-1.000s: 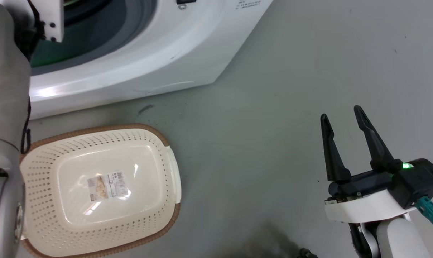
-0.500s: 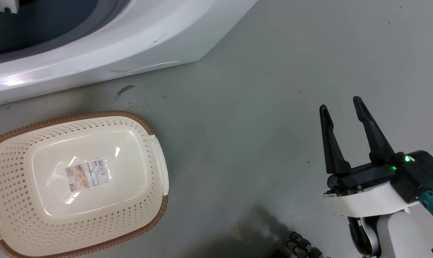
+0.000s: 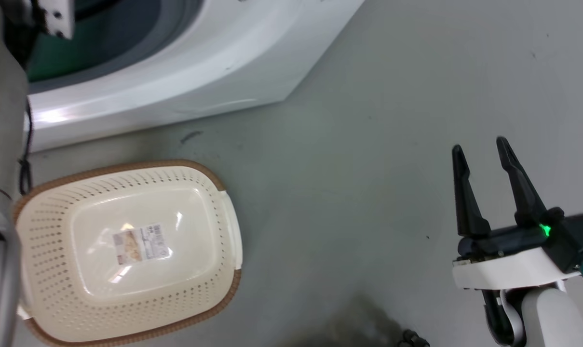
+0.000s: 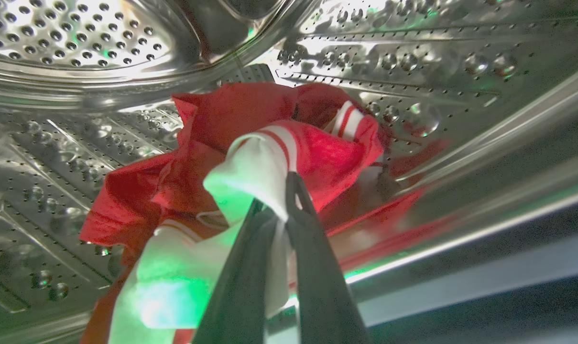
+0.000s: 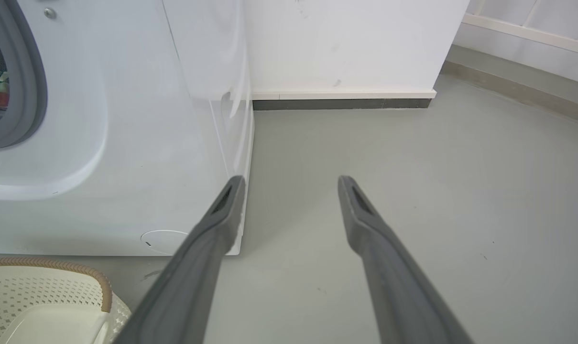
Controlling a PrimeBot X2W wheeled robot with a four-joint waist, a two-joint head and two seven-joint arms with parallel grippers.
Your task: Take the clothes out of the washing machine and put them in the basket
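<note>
Red clothes [image 4: 231,114] with white trim lie bunched in the steel drum [image 4: 78,43] of the washing machine [image 3: 199,72]. My left gripper [image 4: 277,188] is inside the drum, shut on a white-trimmed fold of the clothes. The cream basket [image 3: 45,231] with its brown rim stands on the floor in front of the machine, holding only a label. My right gripper [image 3: 480,144] hovers open over the floor, right of the basket and apart from it. In the right wrist view the right gripper [image 5: 291,179] points past the machine's corner [image 5: 150,119], with the basket [image 5: 45,286] at the lower left.
My pale left forearm [image 3: 2,120] runs up the left edge into the porthole. Grey floor [image 3: 368,144] spreads between basket and right gripper. A white wall with a dark skirting [image 5: 341,102] stands behind the machine.
The head camera has swung, shifting the whole picture; my left forearm is back at the left edge. Basket and machine stay put. My right gripper stays open.
</note>
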